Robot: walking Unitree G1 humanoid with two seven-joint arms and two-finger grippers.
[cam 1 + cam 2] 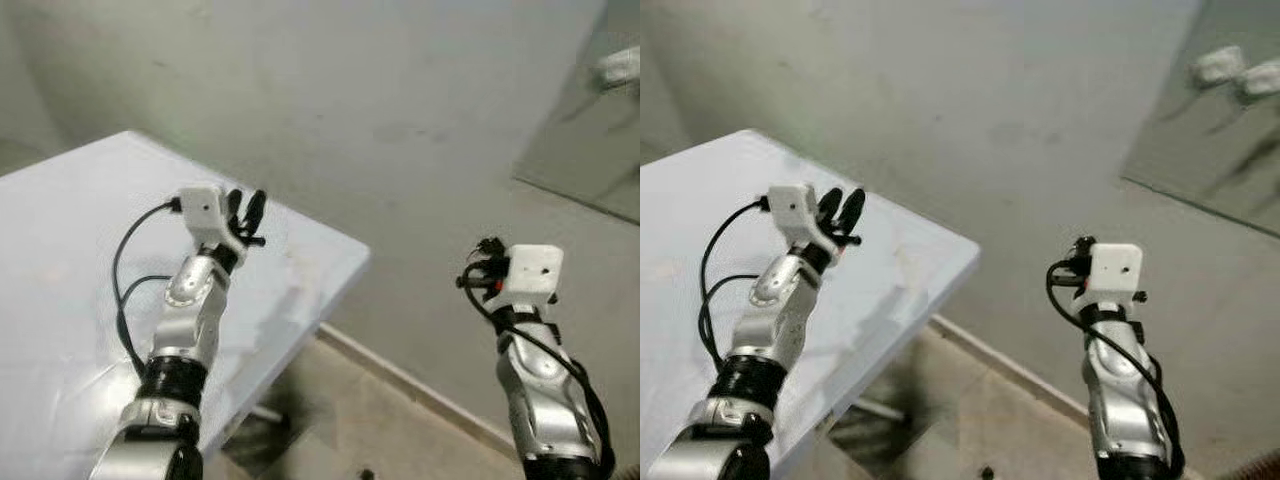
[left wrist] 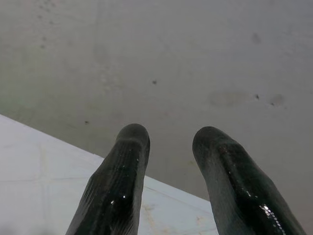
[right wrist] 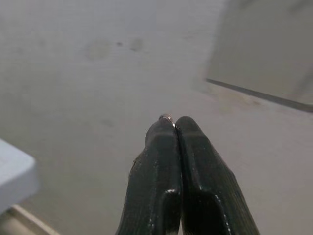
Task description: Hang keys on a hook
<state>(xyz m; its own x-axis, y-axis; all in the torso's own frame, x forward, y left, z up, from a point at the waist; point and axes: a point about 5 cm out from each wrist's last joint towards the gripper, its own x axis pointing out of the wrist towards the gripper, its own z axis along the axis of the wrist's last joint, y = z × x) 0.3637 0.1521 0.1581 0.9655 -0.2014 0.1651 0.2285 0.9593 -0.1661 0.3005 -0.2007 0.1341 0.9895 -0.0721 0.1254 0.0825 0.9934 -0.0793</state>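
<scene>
My right gripper [image 3: 174, 122] is shut, and a small silver bit of the key ring [image 3: 166, 117] shows at its fingertips. The rest of the keys is hidden. The right arm [image 1: 540, 380] is raised at the right and points at the bare grey wall [image 1: 400, 120]. My left gripper [image 2: 168, 142] is open and holds nothing. It is held up over the far edge of the white table [image 1: 60, 230], also facing the wall.
The table's corner [image 1: 355, 255] juts toward the wall, with tan floor [image 1: 350, 410] and a baseboard below it. A grey panel [image 1: 590, 140] is on the wall at the upper right, with blurred white shapes [image 1: 1225, 65] in it.
</scene>
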